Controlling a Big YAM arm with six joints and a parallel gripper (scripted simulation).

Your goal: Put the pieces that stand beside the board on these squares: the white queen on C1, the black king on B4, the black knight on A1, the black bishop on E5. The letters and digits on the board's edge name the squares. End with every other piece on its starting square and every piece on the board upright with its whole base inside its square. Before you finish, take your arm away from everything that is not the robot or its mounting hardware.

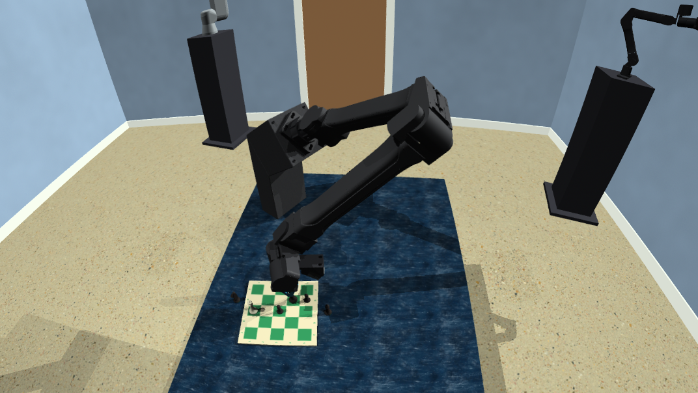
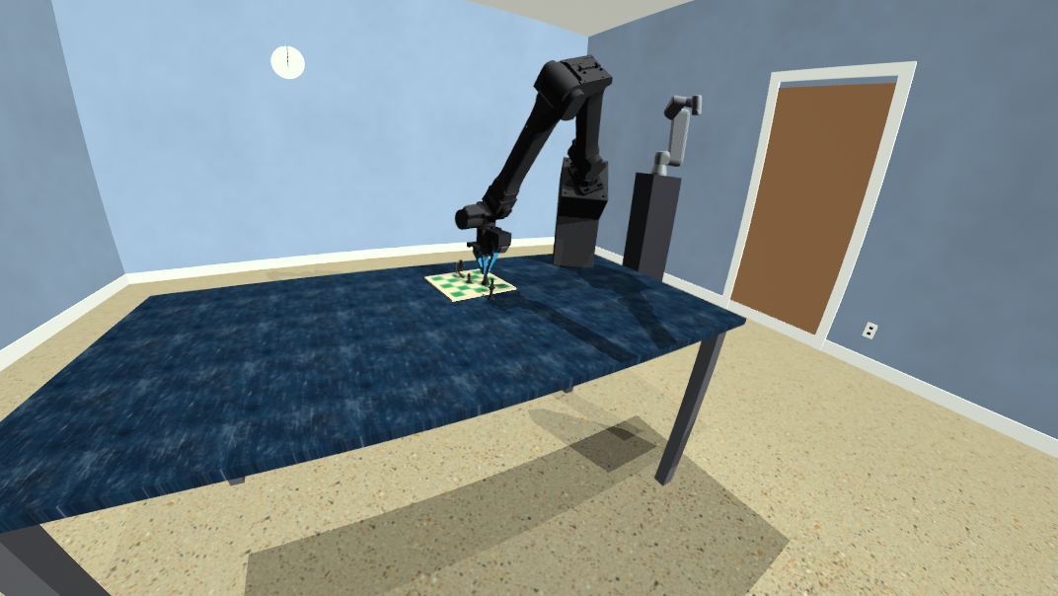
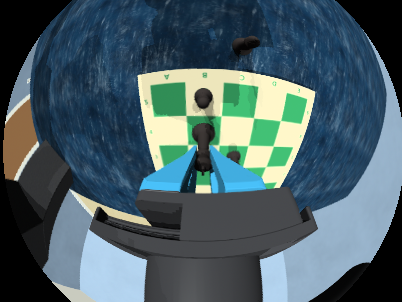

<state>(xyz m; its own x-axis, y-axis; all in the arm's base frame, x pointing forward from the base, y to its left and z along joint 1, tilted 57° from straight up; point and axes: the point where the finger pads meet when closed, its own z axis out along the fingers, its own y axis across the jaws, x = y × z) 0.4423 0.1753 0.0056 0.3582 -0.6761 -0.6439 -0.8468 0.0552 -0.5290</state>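
A dark, round-headed chess piece is clamped between the blue, wedge-shaped fingers of the gripper and is held over the board's far rows; which of the black pieces it is cannot be told at this size. The board is a flat cream sheet with glossy green squares, laid on a mottled dark-blue table top. Two more dark pieces and are seen upright on the board, and a pale piece stands near its left edge. One small dark piece is set on the table just left of the board, another just right of it. The arm is matt black and boxy, folded at a sharp elbow above the table.
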